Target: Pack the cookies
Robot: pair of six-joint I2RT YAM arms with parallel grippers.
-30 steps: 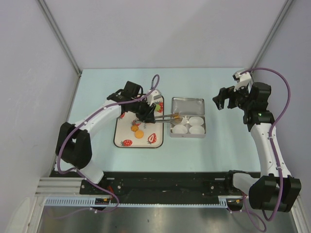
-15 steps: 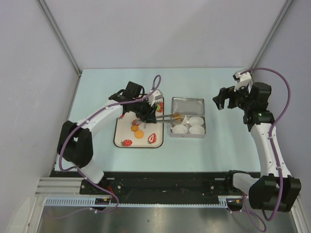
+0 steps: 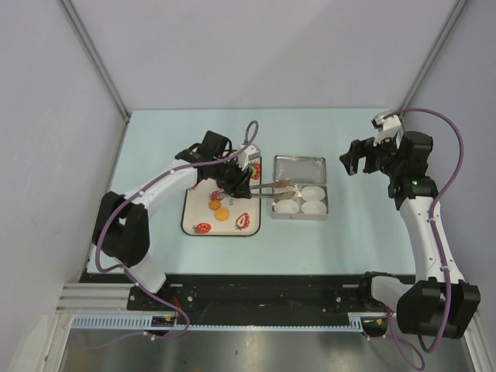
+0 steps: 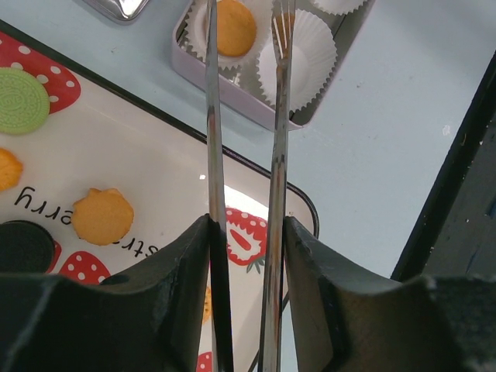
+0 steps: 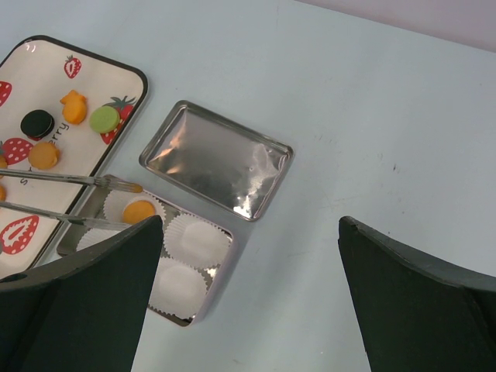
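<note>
One orange cookie (image 5: 139,210) down in the far-left of four paper cups (image 5: 194,236) inside the tin (image 5: 220,267), mid-worktop (image 5: 372,116), on the right-edge side of the tray (image 5: 46,85). Pinches a pair of tongs (image 4: 277,116) between the fingers of the left tool (image 4: 246,225), pressed in on both tong arms, and extends them from above the tray across to the tin. Shows the tong tips parted, one on each side of that cookie; cannot tell whether either touches it. Shows the other three cups white. Counts, on the strawberry-print tray, a black cookie (image 5: 36,124), further orange cookies (image 5: 44,155) and a green disc (image 5: 105,118). Has the lid (image 5: 217,159) flat on the worktop, just beside the tin toward the far edge. Holds the right tool (image 5: 249,225) spread wide, gripping nothing, above the worktop between the tin and the right edge.
</note>
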